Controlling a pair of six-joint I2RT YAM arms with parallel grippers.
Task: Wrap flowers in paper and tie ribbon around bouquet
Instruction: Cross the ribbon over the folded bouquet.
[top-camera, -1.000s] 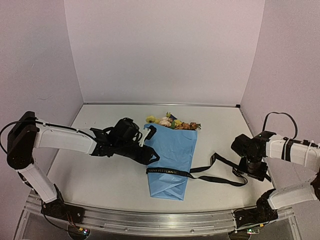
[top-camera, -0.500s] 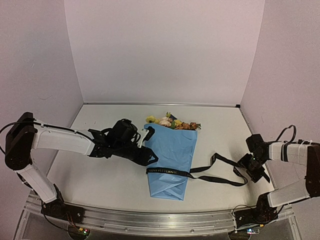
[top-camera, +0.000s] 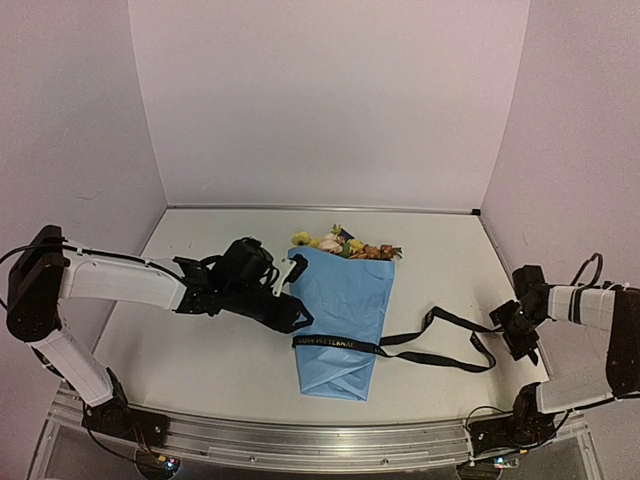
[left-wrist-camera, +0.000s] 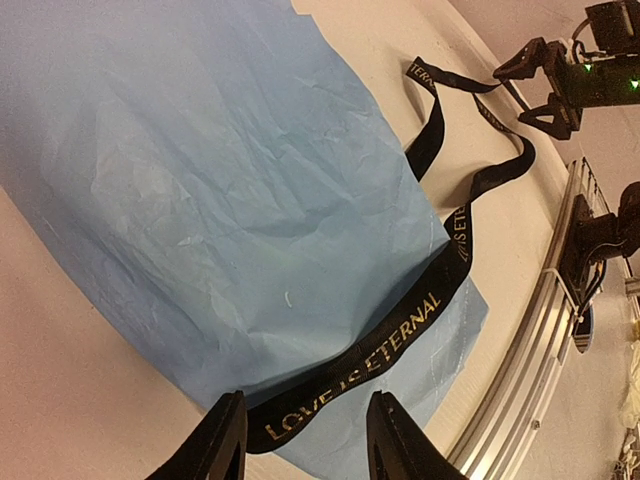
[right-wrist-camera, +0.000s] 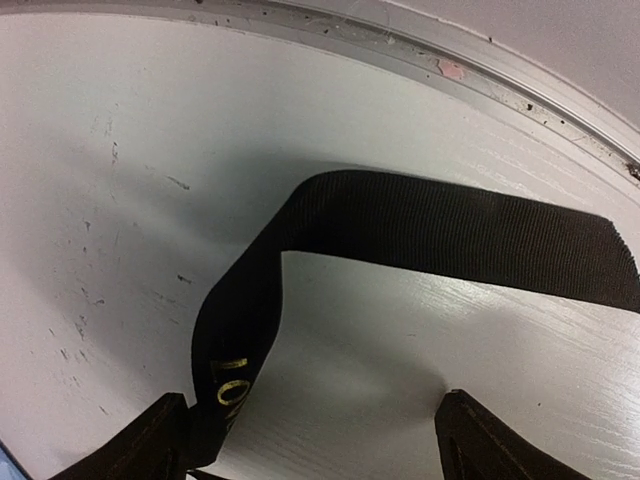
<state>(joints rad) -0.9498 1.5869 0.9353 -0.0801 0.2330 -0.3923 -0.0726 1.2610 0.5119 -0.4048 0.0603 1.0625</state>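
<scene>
Right end effector (top-camera: 512, 332) closer to ribbon (top-camera: 338, 343)

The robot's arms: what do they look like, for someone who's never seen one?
Both the left arm and the right arm have long segments cased in smooth white shells, linked by chunky black joints. Thin black cables loop along them. Each ends in black jaws: two tapering prongs. Small green lights glow by the right wrist.
</scene>
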